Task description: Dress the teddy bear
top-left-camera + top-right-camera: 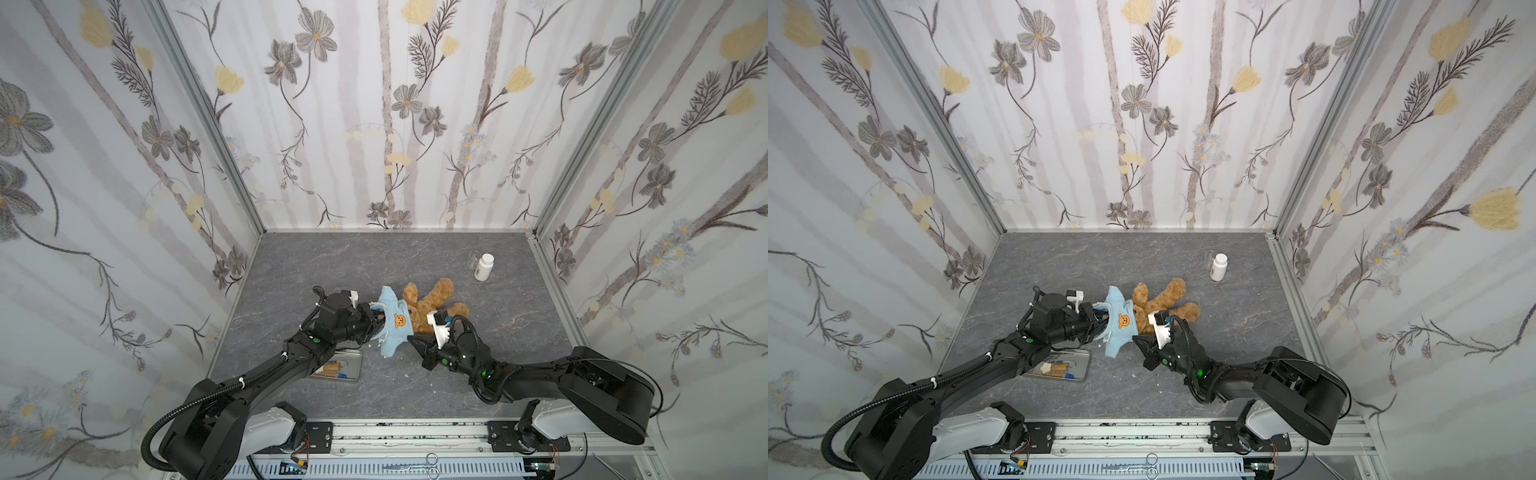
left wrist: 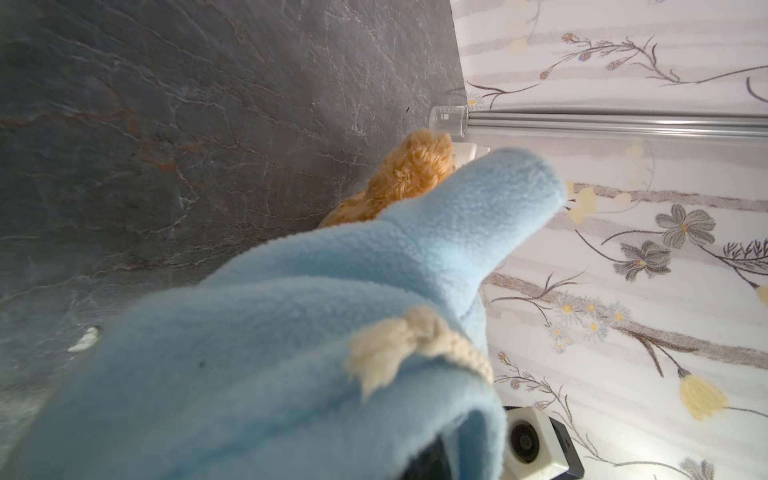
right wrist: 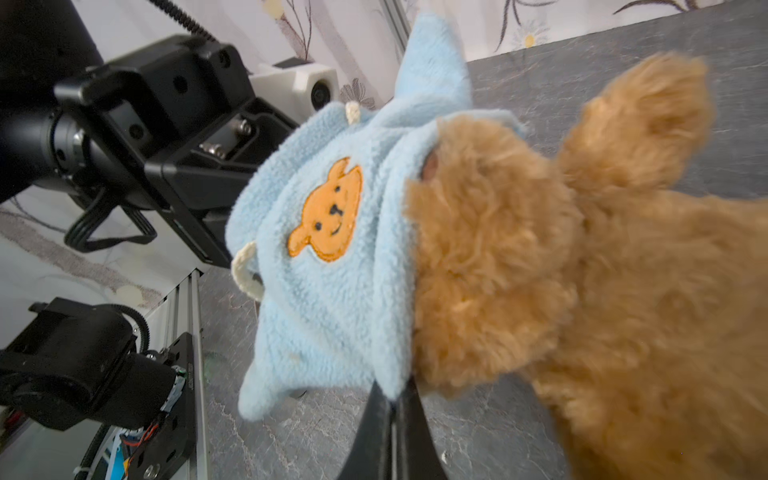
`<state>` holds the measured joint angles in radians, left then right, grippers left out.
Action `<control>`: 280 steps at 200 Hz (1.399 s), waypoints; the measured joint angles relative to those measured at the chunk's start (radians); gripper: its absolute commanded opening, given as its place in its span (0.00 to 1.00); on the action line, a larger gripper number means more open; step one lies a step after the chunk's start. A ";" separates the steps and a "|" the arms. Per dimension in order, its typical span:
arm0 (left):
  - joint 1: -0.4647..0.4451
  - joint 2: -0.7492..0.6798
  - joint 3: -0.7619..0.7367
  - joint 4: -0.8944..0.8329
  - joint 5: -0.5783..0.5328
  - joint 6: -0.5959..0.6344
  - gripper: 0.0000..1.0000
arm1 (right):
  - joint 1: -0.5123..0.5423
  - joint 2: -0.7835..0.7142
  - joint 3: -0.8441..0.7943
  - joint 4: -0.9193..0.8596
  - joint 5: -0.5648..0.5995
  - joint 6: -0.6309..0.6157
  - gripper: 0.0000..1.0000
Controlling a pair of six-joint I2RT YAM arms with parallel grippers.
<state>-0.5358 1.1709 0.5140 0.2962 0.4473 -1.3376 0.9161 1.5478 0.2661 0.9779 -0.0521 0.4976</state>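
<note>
Metal tray [image 1: 356, 362], left of the teddy bear [image 1: 432, 297], holds small orange and blue items. Left hand [image 1: 376, 322] pinches the light blue shirt [image 1: 390, 336]. Right hand [image 1: 413, 341] is pressed together at its hem.

arms [image 1: 266, 370] matte black | bases [image 1: 270, 428] light grey | hose [image 1: 166, 417] black corrugated, white ties [image 1: 242, 380] | wrist cameras [image 1: 441, 330] white-housed | joint lights [image 1: 484, 372] green | right gripper [image 1: 411, 340] black, pointed

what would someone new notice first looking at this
A golden-brown teddy bear lies on the gray table with a light blue shirt pulled partway over its head, the orange bear-face emblem facing up. The left pincer is buried in the shirt's other end, and the right pincer is shut on its hem beside the bear's head. A white bottle stands beside a clear cup toward the back right.
</note>
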 measured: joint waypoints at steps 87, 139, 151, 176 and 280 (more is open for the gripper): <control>0.022 -0.004 -0.016 0.031 0.058 -0.089 0.00 | 0.002 -0.006 0.066 -0.252 0.208 0.066 0.00; 0.062 0.022 -0.017 0.036 0.127 -0.079 0.00 | -0.026 0.021 0.103 -0.323 0.241 0.097 0.00; 0.066 0.023 -0.017 0.037 0.135 -0.074 0.00 | -0.038 0.029 0.113 -0.335 0.241 0.096 0.00; 0.066 0.038 -0.017 0.037 0.143 -0.042 0.00 | -0.047 0.049 0.112 -0.329 0.238 0.079 0.05; 0.076 0.289 0.126 0.019 0.252 0.336 0.00 | -0.239 -0.261 0.090 -0.399 -0.006 -0.122 0.41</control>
<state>-0.4603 1.4597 0.6403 0.3157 0.6994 -1.0019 0.6769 1.2865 0.3565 0.5789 -0.0582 0.3759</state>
